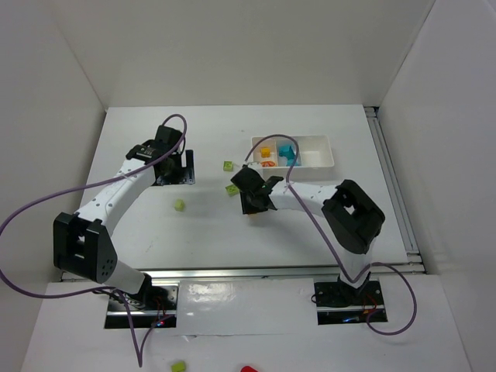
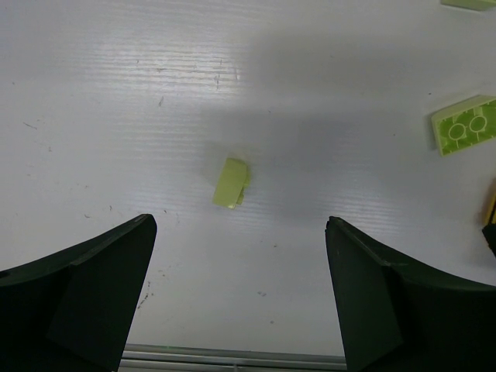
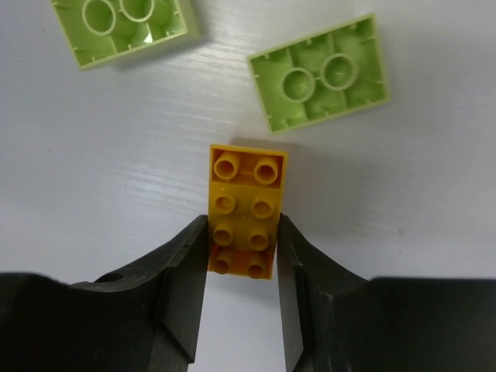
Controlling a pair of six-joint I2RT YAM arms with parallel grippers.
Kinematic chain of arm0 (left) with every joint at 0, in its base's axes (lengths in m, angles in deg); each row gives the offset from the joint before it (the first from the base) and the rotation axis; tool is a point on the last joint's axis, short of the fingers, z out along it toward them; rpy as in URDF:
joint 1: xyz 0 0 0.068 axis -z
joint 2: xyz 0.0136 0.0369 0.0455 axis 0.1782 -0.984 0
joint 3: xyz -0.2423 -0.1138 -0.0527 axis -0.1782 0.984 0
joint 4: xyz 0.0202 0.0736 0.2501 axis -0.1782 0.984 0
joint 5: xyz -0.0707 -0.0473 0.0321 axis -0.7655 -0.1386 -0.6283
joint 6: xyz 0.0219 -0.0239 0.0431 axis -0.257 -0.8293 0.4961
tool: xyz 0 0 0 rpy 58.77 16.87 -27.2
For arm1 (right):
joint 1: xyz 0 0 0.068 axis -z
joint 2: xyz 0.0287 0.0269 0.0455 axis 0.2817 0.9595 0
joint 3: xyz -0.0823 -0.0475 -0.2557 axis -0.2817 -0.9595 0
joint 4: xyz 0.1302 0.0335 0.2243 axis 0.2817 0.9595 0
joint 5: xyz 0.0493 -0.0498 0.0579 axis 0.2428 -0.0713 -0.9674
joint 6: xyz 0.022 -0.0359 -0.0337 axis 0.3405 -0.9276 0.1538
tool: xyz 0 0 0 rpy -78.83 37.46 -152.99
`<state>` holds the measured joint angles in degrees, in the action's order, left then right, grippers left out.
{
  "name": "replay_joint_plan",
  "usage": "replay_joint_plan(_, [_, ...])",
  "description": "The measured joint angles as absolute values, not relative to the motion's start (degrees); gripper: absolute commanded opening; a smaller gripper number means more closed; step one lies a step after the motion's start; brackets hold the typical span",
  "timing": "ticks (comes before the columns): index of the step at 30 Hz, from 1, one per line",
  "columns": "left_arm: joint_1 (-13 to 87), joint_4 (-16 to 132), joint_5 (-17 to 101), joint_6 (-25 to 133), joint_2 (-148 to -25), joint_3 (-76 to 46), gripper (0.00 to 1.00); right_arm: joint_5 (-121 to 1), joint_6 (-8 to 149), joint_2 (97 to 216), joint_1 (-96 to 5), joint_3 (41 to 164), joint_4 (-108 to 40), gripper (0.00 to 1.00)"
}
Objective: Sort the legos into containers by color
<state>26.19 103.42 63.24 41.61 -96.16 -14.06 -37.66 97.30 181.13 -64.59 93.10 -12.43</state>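
1. The left end effector [image 2: 240, 225] hangs over the tabletop [image 2: 116, 116], fingers wide apart and gripping nothing.
2. A small lime-green brick [image 2: 232, 183] lies just ahead of it, in line with the gap and touching neither finger.
3. The right end effector [image 3: 242, 223] is clamped on an orange brick [image 3: 246, 174], studs up, its far half past the fingertips.
4. Beyond those fingertips, hollow side up, lie a nearer green brick [image 3: 319, 74] to the right and a farther green brick [image 3: 124, 27] to the left.
5. The white tray [image 1: 316, 152] sits near the right end effector, up and to the right of it in the overhead view. Orange pieces [image 1: 266, 158] are in its left compartment and cyan pieces [image 1: 288, 151] in the middle one.
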Motion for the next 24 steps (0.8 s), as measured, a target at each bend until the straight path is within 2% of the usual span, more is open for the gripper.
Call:
replay_joint_plan(4, [26.2, 103.4, 63.3, 41.6, -96.2, -14.1, 1.00, -34.1, 96.5, 176.0, -64.6, 94.2, -8.3, 0.27])
replay_joint_plan(9, [26.2, 103.4, 63.3, 41.5, -96.2, -14.1, 1.00, -31.5, 93.6, 171.3, -61.0, 102.1, -6.1, 0.28])
replay_joint_plan(13, [26.2, 103.4, 63.3, 41.5, -96.1, -14.0, 1.00, -30.5, 90.0, 172.9, -55.0, 108.4, -6.7, 0.29])
replay_joint_plan(17, [26.2, 103.5, 63.5, 41.5, -95.9, -13.9, 1.00, -30.3, 86.8, 179.9, -50.4, 116.4, -7.5, 0.31])
replay_joint_plan(19, [26.2, 103.4, 63.6, 41.5, -95.6, -13.7, 1.00, -30.4, 85.6, 184.1, -49.1, 119.8, -7.9, 0.43])
replay_joint_plan(20, [26.2, 103.6, 63.6, 41.5, -95.5, -13.6, 1.00, -30.4, 85.0, 186.0, -48.7, 121.0, -8.0, 0.52])
replay_joint_plan(21, [26.2, 103.6, 63.7, 41.5, -95.3, -13.5, 1.00, -30.5, 84.3, 187.8, -48.4, 122.1, -7.9, 0.68])
replay_joint_plan(24, [26.2, 103.5, 63.7, 41.4, -95.0, -13.5, 1.00, -30.6, 83.5, 192.2, -48.0, 125.4, -7.2, 0.70])
